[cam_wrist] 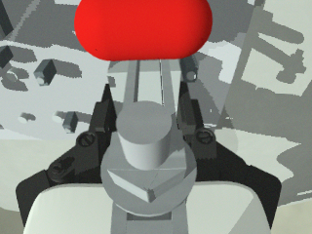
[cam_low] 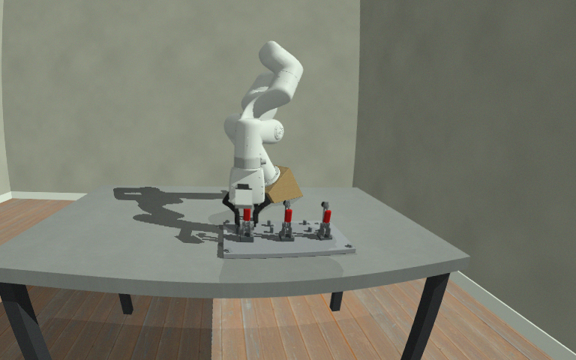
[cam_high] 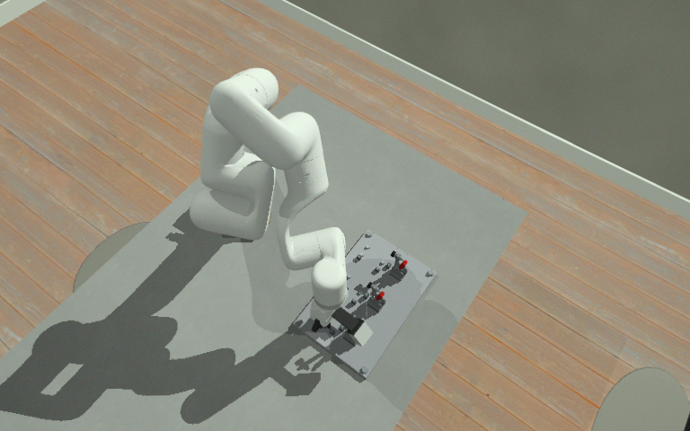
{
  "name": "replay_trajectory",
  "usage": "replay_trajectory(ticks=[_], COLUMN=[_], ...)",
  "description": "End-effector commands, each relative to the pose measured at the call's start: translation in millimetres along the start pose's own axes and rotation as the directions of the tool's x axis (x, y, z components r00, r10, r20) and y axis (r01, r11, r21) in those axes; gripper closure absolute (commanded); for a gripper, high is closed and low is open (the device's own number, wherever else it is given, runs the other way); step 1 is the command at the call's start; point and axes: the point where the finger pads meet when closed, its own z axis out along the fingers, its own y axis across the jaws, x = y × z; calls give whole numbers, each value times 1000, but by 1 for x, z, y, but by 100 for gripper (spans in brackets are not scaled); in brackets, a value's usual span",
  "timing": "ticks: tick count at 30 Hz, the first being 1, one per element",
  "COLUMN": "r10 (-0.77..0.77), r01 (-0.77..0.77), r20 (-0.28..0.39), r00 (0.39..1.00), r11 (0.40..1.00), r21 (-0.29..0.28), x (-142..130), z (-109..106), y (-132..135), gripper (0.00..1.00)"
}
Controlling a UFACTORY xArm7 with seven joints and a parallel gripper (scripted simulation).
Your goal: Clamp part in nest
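Note:
The grey fixture plate [cam_high: 392, 330] [cam_low: 282, 252] carries three toggle clamps with red handles. My gripper [cam_low: 246, 219] [cam_high: 317, 324] [cam_wrist: 146, 97] points straight down over the left clamp in the exterior view and is open, not holding that clamp's handle [cam_low: 246, 214] [cam_wrist: 143, 19]. In the wrist view the clamp's grey spindle [cam_wrist: 147, 139] stands up between the fingers. The tan part [cam_low: 286, 187] shows behind the gripper, beyond the plate, and looks tilted. In the top view the arm hides it. The nests on the plate look empty.
The middle clamp [cam_low: 287, 215] [cam_high: 379, 294] and right clamp [cam_low: 326, 215] [cam_high: 395, 269] stand with handles upright. Small pads and blocks dot the plate. The plate lies on a grey table [cam_low: 103, 250] [cam_high: 418, 176], and the arm's base stands on the far side.

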Motion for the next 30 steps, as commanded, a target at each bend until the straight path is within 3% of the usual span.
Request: replay_trajectory(ticks=[1,30], r10=[0,0], r01=[0,0], r20=[-3,-3], r00=[1000,1000], r11=[1000,1000], r21=[0,0], x=[1,1], z=[-1,5], y=[0,1], gripper=[100,100])
